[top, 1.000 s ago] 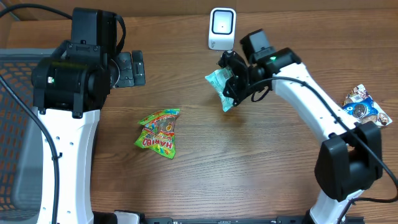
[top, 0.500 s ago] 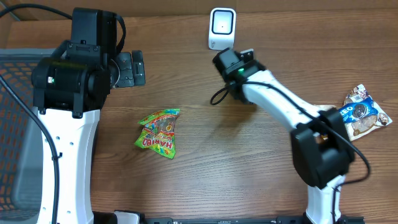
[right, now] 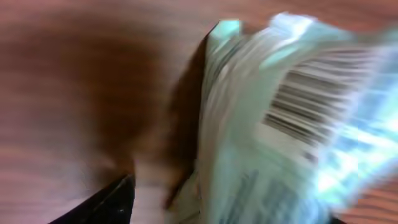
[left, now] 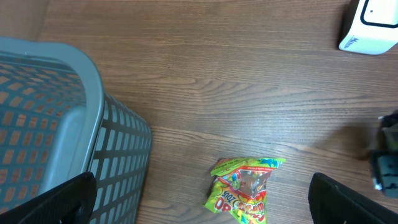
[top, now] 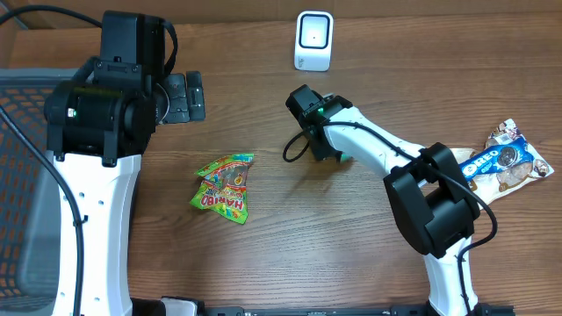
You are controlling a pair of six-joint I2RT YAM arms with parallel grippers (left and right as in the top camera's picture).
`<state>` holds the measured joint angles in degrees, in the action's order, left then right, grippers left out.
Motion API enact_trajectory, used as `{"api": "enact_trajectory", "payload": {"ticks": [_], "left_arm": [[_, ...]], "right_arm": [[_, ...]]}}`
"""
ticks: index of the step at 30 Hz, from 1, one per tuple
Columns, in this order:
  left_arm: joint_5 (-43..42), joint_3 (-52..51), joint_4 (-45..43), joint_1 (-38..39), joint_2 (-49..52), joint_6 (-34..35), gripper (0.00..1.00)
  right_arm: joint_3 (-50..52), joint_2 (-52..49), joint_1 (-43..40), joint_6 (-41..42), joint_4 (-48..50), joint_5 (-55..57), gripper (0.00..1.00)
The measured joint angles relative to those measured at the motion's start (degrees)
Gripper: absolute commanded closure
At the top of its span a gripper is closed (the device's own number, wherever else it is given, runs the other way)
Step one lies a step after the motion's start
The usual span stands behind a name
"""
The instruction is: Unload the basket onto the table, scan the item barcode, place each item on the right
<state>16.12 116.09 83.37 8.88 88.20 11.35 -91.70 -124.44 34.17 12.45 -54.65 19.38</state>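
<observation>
right gripper (top: 321, 146): down at mint packet (right: 280, 124), too blurry to call the grip
left gripper (top: 189, 96): wide open, idle
to do: gummy bag (top: 224, 184) probably unscanned

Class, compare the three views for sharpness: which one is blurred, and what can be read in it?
Overhead: evenly lit and sharp, print on the Haribo bag legible. Left wrist: sharp on the basket. Right wrist: heavily smeared; the pale green packet is streaked, yet its barcode stripes are discernible.
</observation>
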Motion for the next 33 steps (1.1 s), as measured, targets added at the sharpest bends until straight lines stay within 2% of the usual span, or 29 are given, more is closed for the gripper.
{"api": "enact_trajectory", "payload": {"ticks": [3,6,11,16,20,23,29,33], "left_arm": [[0.0,0.0,0.0,0.0,0.0,0.0,0.0],[0.02,0.0,0.0,0.0,0.0,0.0,0.0],[0.02,0.0,0.0,0.0,0.0,0.0,0.0],[0.02,0.0,0.0,0.0,0.0,0.0,0.0],[0.02,0.0,0.0,0.0,0.0,0.0,0.0],[0.02,0.0,0.0,0.0,0.0,0.0,0.0],[0.02,0.0,0.02,0.0,0.0,0.0,0.0],[0.02,0.0,0.0,0.0,0.0,0.0,0.0]], "right_arm": [[-0.28,0.02,0.11,-1.18,-1.9,-7.26,0.34],[-2.45,0.02,0.11,-1.64,-5.68,-9.9,0.33],[-11.21,0.66,0.11,-1.99,-9.53,-12.63,0.35],[-15.63,2.29,0.11,-2.03,-7.34,-19.87,0.36],[-15.65,2.45,0.09,-1.95,-7.21,-23.65,0.46],[-15.65,2.45,-0.57,0.63,-9.05,-22.84,0.48],[-15.58,2.58,-13.81,6.32,-11.37,-26.69,0.51],[-12.85,3.17,-20.94,6.71,-10.1,-31.3,0.66]]}}
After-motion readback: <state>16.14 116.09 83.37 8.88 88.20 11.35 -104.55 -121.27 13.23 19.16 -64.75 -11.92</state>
